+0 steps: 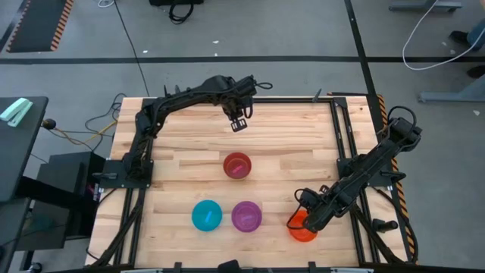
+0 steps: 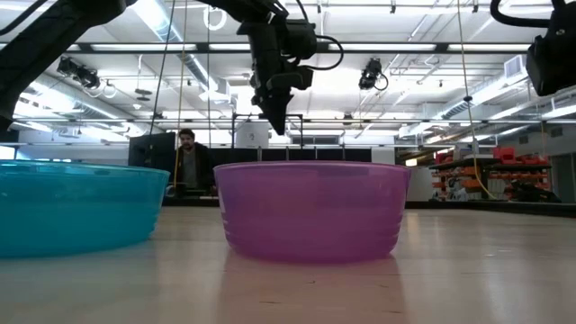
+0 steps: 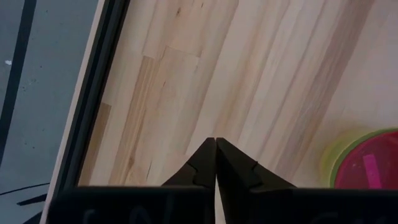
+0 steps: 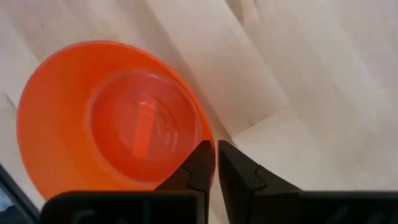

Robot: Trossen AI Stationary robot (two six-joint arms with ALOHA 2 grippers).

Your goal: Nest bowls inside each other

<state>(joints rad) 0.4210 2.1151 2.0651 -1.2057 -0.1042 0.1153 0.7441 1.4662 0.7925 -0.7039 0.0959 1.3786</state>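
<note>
A pink bowl [image 1: 236, 165] sits nested inside a yellow-green rimmed bowl [image 3: 329, 163] at the table's middle. A blue bowl [image 1: 206, 215] and a purple bowl [image 1: 245, 215] stand side by side on their bases near the front edge. An orange bowl [image 1: 303, 230] is at the near right, with my right gripper [image 1: 305, 218] shut on it. My left gripper [image 1: 239, 123] hangs shut and empty above the bare wood beyond the pink bowl, pointing steeply down. My right gripper pinches the orange bowl's rim [image 4: 210, 138], one finger [image 4: 200, 163] over the bowl's inside and the other [image 4: 235, 167] outside the wall. The fingers come from above, pointing down. The bowl is mouth up; whether its base is on the table I cannot tell.
Black rails [image 1: 345, 136] run along the table's left and right sides. Bare wood lies open between the nested bowls and the orange bowl. In the low view a person [image 2: 189, 157] stands in the room behind the table.
</note>
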